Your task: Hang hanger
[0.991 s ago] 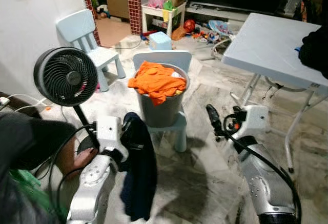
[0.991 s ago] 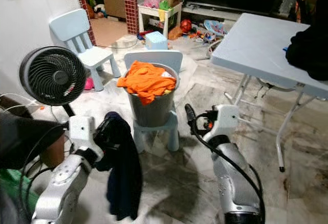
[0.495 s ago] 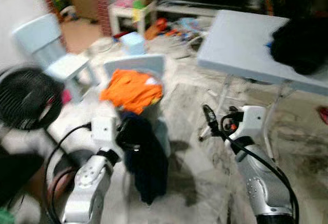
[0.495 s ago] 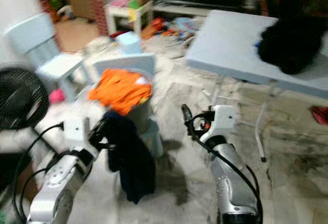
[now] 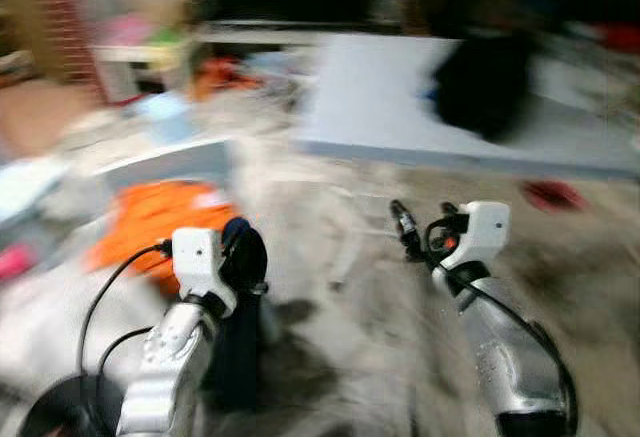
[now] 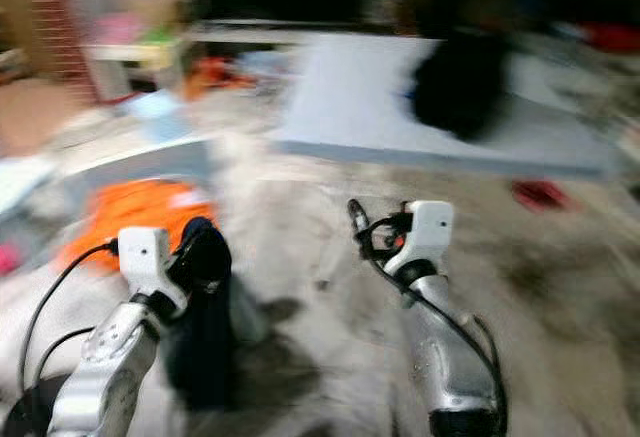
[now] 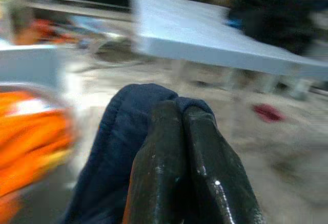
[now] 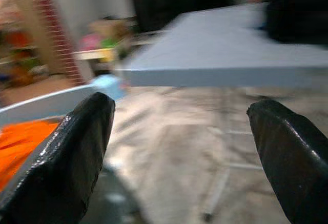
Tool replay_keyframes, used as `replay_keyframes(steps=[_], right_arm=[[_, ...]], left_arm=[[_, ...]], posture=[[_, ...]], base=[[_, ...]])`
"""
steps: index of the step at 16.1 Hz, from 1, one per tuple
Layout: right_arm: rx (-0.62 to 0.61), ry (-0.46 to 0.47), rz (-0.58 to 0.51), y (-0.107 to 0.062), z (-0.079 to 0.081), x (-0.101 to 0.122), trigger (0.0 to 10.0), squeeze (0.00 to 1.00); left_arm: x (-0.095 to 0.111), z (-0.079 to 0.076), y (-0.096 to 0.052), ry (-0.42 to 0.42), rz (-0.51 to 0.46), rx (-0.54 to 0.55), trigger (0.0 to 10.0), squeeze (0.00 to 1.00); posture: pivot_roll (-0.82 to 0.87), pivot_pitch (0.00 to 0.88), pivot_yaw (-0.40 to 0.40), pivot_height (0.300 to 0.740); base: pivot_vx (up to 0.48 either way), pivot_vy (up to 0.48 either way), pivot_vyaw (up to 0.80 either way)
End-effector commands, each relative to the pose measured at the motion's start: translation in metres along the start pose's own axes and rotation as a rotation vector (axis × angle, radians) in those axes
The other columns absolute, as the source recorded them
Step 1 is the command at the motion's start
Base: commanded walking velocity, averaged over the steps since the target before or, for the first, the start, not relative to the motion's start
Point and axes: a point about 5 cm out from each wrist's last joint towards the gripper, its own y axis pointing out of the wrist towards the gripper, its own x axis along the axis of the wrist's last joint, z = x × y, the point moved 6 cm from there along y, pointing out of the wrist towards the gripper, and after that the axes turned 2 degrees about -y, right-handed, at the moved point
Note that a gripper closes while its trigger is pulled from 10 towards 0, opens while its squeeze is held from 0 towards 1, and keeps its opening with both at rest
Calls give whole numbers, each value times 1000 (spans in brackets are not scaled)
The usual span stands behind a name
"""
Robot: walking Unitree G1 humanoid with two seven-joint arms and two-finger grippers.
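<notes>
Both eye views are blurred. My left gripper (image 5: 243, 255) is held up at the lower left, shut on a dark navy garment (image 5: 238, 347) that hangs down from it. In the left wrist view the two fingers (image 7: 159, 147) are pressed together over the navy cloth (image 7: 120, 131). I cannot make out a hanger in the blur. My right gripper (image 5: 422, 219) is raised at the centre right, open, with nothing between its fingers (image 8: 77, 147).
A grey folding table (image 5: 380, 97) stands ahead with a black heap (image 5: 480, 82) on it. An orange pile of clothes (image 5: 150, 222) lies in a bin at the left, by a pale child's chair (image 5: 165, 162). A red item (image 5: 552, 195) lies on the floor.
The camera has swung to the right, so the fan and the person have left the view and the table is central. My left gripper still holds the garment.
</notes>
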Motion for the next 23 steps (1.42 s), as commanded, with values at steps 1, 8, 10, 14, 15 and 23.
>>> replay_keyframes(steps=[1, 8, 10, 14, 15, 23], right_arm=[[-11, -1, -4, 2, -2, 2, 10000, 0], [-10, -5, -5, 2, -2, 2, 10000, 0], [-8, -5, -5, 3, -2, 1, 10000, 0], [-5, -2, -6, 4, 0, 1, 10000, 0], [-5, -3, -6, 4, 0, 1, 10000, 0], [-19, -73, 57, 6, 1, -15, 10000, 0]], left_arm=[[9, -8, 3, 9, -31, -29, 10000, 0], [3, -12, 4, 2, -3, -49, 10000, 0], [-3, -15, 4, 0, 19, -62, 10000, 0], [-13, -16, 4, -38, 67, -32, 10000, 0], [-13, -17, 4, -39, 70, -31, 10000, 0], [-17, -23, 5, -110, 97, -44, 10000, 0]], posture=[[-76, 0, -16, 740], [-80, 0, -15, 740], [-79, 0, -18, 740], [-75, 0, -19, 740], [-75, 0, -19, 740], [-73, 0, -23, 740]], base=[[461, 0, -800], [461, 0, -800], [437, 0, -800], [277, 0, -600], [0, 0, 0], [0, 0, 0]])
